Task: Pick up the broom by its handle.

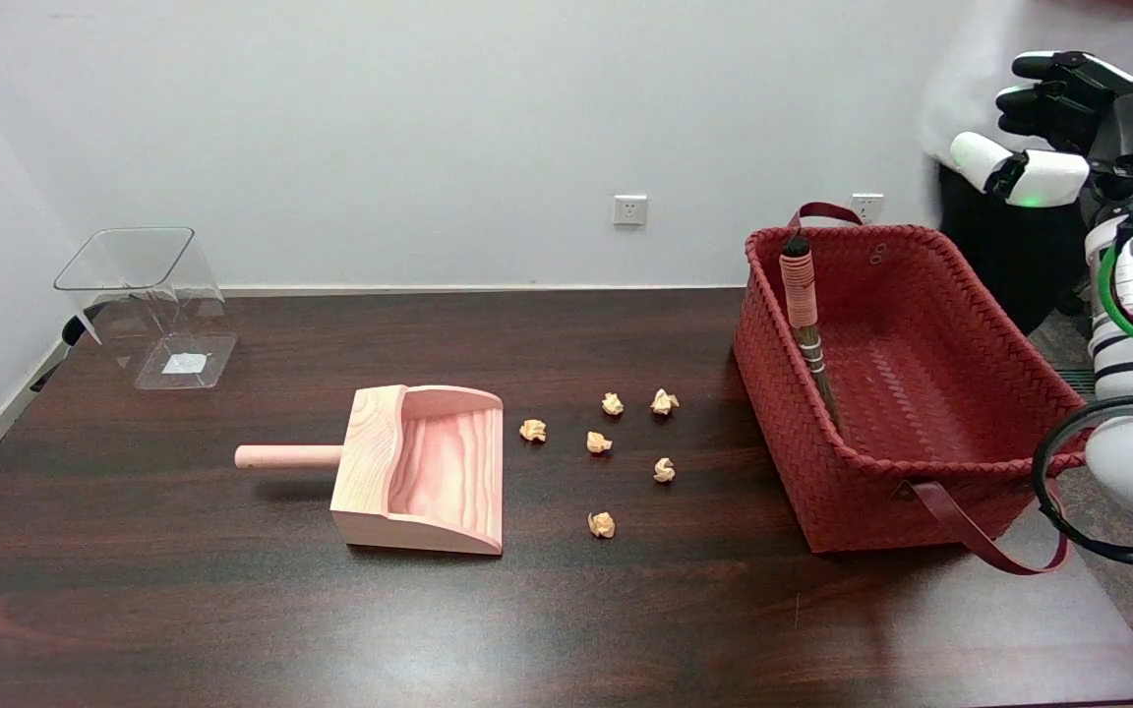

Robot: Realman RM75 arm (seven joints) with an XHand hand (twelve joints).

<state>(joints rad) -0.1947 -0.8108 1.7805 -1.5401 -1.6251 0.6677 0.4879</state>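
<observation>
**Inspector A:** Risk first. The broom (806,313) stands tilted inside the red basket (921,472), well below and to the left of the robot hand (1068,128), its wrapped handle leaning on the basket's far-left rim. The handle lies hard against the woven wall, so fingers coming down on that side could catch the rim and shove or tip the basket instead of closing round the handle. A grip taken too near the top end could also let the broom swing or slip as it lifts, and the bristle end, out of sight low in the basket, might drag on the weave.

**Inspector B:** Anything else in the path?

**Inspector A:** The basket's strap (980,536) hangs loose at the near corner, below the robot hand, beside the arm; the arm's black cable loop sits close to it and could snag. The paper scraps (599,442) and wooden dustpan (424,467) lie on the surface (566,629) far to the left, clear of the reach.

**Inspector B:** And the state of the robot hand?

**Inspector A:** It is raised in the air, well apart from the broom, holding and touching nothing. The thumb stands out from the dark fingers, which look partly bent; it reads as loosely spread, not pressed together. The pickup has not begun.
</observation>
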